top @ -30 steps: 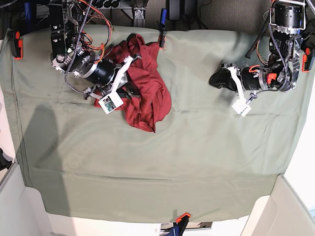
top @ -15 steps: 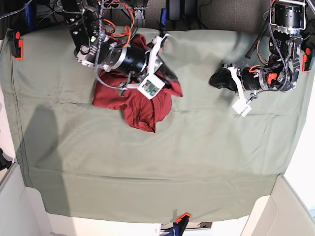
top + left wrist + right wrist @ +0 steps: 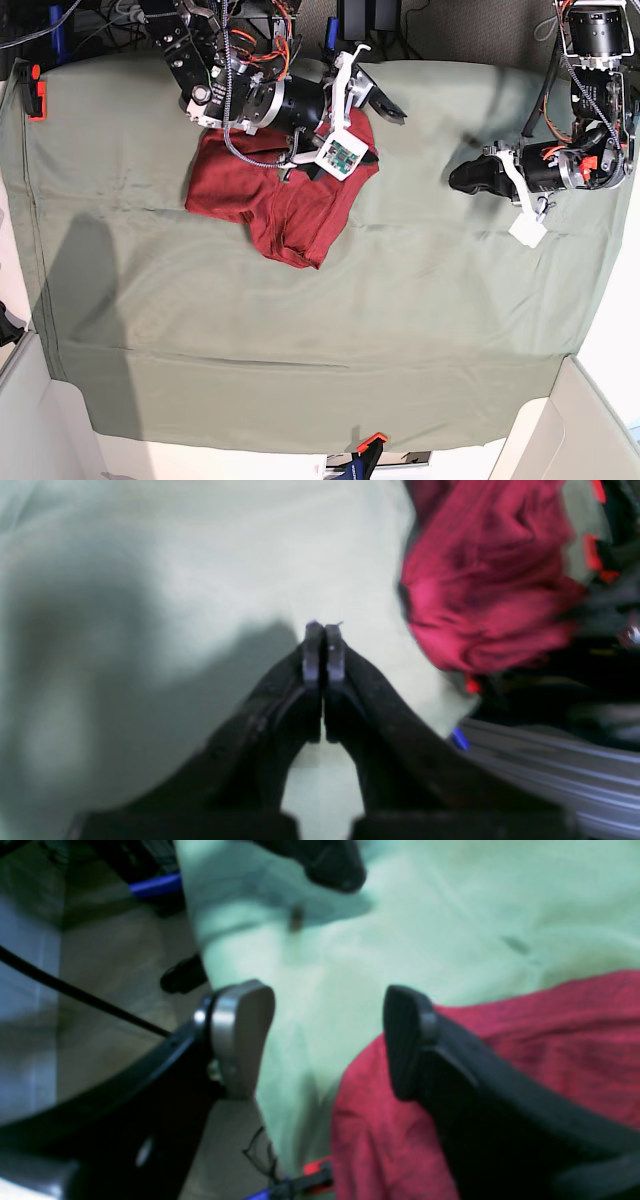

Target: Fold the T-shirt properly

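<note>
Lying bunched on the far-left part of the sage-green table cloth (image 3: 400, 330): T-shirt (image 3: 280, 205), still unfolded.

Looks thin, soft and light; likely to drape, stretch and cling to the cloth rather than slide, so no stiffness to count on. Best taken at a free edge or corner such as hem, shoulder or cuff, pinching one layer only, not the crumpled middle. Right gripper (image 3: 325, 1040) spread wide and holding nothing, poised over the shirt's edge, one finger above red knit, the other above bare cloth. Left gripper (image 3: 323, 647) pressed fully together on nothing, hovering well apart from the shirt, over bare cloth.
</note>
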### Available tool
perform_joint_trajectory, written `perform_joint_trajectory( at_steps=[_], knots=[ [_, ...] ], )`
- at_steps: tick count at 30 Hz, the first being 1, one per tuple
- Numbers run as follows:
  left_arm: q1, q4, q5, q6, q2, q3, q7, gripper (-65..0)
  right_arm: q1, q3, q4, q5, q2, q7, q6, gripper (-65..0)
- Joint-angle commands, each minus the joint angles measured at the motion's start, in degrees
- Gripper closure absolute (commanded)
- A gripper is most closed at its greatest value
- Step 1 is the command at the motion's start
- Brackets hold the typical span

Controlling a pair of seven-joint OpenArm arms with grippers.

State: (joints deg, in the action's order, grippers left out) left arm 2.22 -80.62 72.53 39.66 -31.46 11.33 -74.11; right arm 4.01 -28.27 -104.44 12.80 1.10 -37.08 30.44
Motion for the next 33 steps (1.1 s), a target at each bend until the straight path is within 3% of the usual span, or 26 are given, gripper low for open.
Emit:
perform_joint_trajectory(
  at_steps=[1,3,6,8,10,14,19,26,33],
  knots=[
    [-0.5,-1.27,3.87,0.34,-0.94,0.44,-0.94,0.0,-1.49,0.55,-0.96,0.11,-0.35,1.75,0.17,-37.5],
    [0.74,-3.82,7.93,0.34,-0.9,0.35,-3.65,0.0,-2.99,2.03,-0.98,-2.64,-0.35,2.19,-0.87,-37.5],
    [4.09,-12.61,8.68,0.34,-0.81,-0.39,-4.15,0.0,-5.01,6.64,-0.98,-5.55,-0.35,3.23,-4.17,-35.1],
    [6.01,-20.11,7.72,0.34,-0.2,-1.88,-4.11,0.0,-6.23,10.86,-0.96,-6.91,-0.31,3.43,-6.36,-21.5],
    [7.19,-26.47,3.21,0.34,1.38,-4.57,-2.54,0.0,-6.84,15.43,-0.96,-7.96,-0.33,3.43,-7.98,-0.2],
    [8.28,-27.41,-14.1,0.34,4.31,-12.22,8.15,0.0,-7.1,22.49,-0.9,-7.87,-0.28,1.97,-8.2,0.0],
    [7.04,-25.53,-27.56,0.34,9.14,-20.46,14.69,0.0,-7.3,28.0,1.95,-7.34,-0.13,2.4,-8.2,0.0],
    [5.62,-18.6,-36.85,0.34,14.38,-25.24,23.02,0.0,-7.48,28.63,10.32,-7.21,-0.13,4.35,-6.86,0.0],
    [-1.62,-12.37,-39.3,0.34,16.28,-25.24,23.82,0.0,-7.28,28.63,11.41,-5.07,0.04,3.67,-5.57,0.0]
  ],
)
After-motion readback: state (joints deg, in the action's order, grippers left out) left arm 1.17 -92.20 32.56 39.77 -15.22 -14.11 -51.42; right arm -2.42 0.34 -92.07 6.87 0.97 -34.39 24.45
